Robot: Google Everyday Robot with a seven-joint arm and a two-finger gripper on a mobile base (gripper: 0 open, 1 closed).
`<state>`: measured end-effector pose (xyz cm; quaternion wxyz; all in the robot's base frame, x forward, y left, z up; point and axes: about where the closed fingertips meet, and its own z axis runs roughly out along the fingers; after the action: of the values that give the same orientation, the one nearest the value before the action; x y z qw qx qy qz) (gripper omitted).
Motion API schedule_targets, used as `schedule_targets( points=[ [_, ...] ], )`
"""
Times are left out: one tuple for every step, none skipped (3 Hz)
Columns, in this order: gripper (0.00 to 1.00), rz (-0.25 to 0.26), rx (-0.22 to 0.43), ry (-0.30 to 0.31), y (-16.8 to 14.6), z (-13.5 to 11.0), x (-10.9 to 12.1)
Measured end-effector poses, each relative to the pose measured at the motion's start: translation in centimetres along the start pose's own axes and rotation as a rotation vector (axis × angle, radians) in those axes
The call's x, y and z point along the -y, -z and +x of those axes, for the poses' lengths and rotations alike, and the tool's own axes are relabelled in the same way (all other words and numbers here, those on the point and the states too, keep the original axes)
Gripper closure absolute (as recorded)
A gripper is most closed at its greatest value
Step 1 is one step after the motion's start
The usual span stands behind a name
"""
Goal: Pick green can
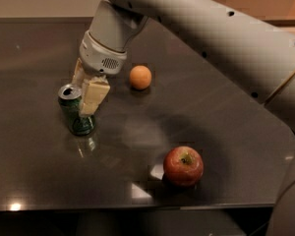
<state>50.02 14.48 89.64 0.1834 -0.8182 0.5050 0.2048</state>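
The green can [73, 113] stands upright on the dark table [49, 171] at the left, silver top with its hole showing. My gripper [83, 97] comes down from the arm at the upper right and sits at the can's top. It is partly open and closing. One cream finger [93, 96] lies against the can's right side, and the other finger [78, 73] shows behind the can's top. The can rests on the table.
A small orange fruit [140, 77] lies behind and to the right of the can. A red apple [183, 166] sits at the front right. The table's front edge [137, 206] runs along the bottom. My arm [211, 38] crosses the upper right.
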Motion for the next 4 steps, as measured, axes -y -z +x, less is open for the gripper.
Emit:
schedule_targets(
  points=[
    [0.64,-0.005,0.003,0.021,0.1,-0.4,-0.3],
    [0.87,0.017,0.005,0.020,1.6,-0.3,-0.2],
    [1.00,0.044,0.003,0.002,4.4,0.1,0.0],
    [1.00,0.072,0.001,-0.008,7.7,0.3,0.0]
  ],
)
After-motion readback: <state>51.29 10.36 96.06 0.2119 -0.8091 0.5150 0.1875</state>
